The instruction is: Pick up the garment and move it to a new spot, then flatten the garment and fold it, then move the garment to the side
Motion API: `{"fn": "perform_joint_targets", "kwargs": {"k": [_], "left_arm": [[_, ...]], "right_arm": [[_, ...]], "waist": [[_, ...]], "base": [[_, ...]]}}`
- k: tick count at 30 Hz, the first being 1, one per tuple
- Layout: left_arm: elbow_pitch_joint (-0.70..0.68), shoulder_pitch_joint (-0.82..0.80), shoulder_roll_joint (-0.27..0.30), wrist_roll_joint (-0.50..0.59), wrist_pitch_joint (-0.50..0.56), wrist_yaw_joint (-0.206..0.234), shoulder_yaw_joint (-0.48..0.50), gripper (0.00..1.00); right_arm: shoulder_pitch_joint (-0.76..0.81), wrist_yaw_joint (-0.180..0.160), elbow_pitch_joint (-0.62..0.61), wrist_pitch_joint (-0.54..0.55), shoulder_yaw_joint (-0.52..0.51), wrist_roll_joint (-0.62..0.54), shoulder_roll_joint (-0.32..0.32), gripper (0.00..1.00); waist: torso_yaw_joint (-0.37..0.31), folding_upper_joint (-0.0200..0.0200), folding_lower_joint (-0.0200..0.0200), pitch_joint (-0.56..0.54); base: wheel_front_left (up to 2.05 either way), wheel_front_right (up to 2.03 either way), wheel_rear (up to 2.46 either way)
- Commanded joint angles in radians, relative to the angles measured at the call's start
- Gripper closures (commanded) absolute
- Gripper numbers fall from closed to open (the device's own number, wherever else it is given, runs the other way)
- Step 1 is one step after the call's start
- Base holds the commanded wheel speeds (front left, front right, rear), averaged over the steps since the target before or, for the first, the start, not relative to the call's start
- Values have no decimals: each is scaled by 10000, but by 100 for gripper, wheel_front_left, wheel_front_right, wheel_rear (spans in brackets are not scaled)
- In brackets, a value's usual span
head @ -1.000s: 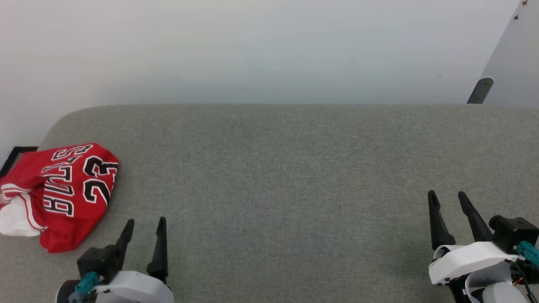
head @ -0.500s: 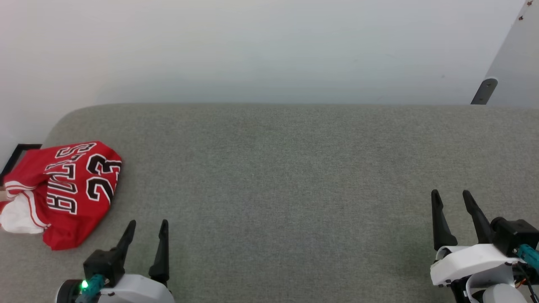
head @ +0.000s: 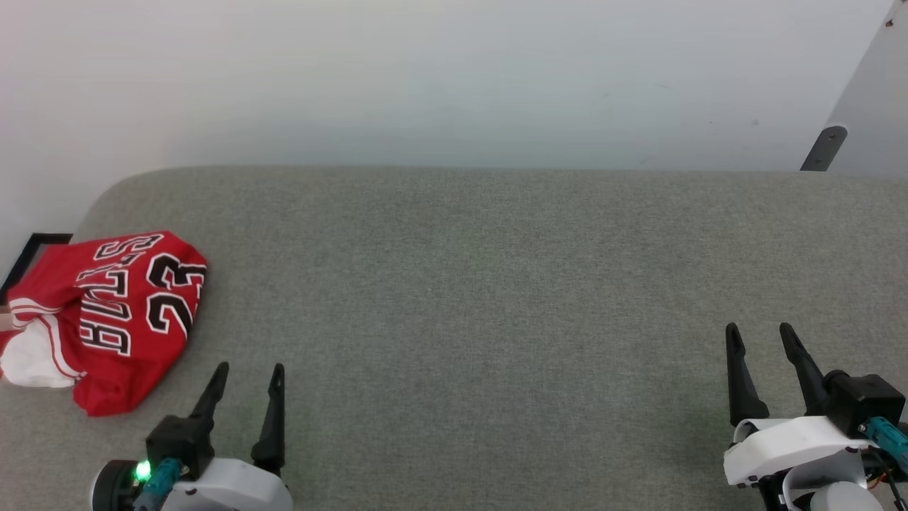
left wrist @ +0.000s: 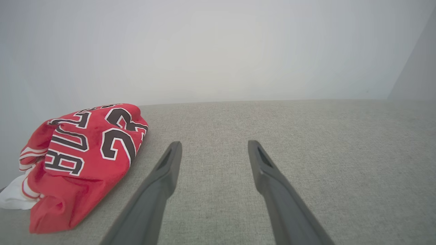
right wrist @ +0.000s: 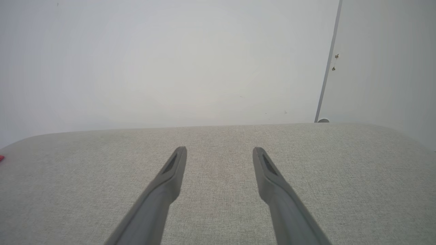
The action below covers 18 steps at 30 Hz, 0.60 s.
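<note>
Our left gripper (head: 250, 367) and right gripper (head: 758, 327) hover spread wide and empty over the grey surface (head: 468, 284), poised to reach. The garment (head: 106, 312), its 23 showing, lies crumpled at the surface's left edge, near our left gripper, so we judge that arm suits the pickup.

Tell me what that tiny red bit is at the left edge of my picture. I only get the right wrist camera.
Observer: It's the garment, a crumpled red jersey with "BULLS" and "23" on it, lying at the left end of the grey fabric surface.
Operator: Is anything holding it?
Observer: No. The left gripper is close beside it, jaws open, not touching.
Operator: Is it all red?
Observer: Not quite. A white part pokes out on its left side, next to red-and-white striped trim.
</note>
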Motion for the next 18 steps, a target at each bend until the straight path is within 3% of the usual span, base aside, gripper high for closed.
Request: {"fn": "perform_joint_targets", "kwargs": {"k": [1,11,18], "left_arm": [[1,-64,-14,-22,-12,-31,31,0],[55,-78,-88,-100,-11,-76,-35,0],[63,21,-277,-137,-11,-60,-57,0]], "right_arm": [[-75,7,5,-54,-18,-34,25,0],[62,8,99,-52,0,-103,37,0],[200,8,95,-52,324,24,55,0]], "waist": [[6,-1,0,2],[235,-1,0,-81],[1255,-1,0,-142]], "base": [[0,0,0],[0,0,0],[0,0,0]]}}
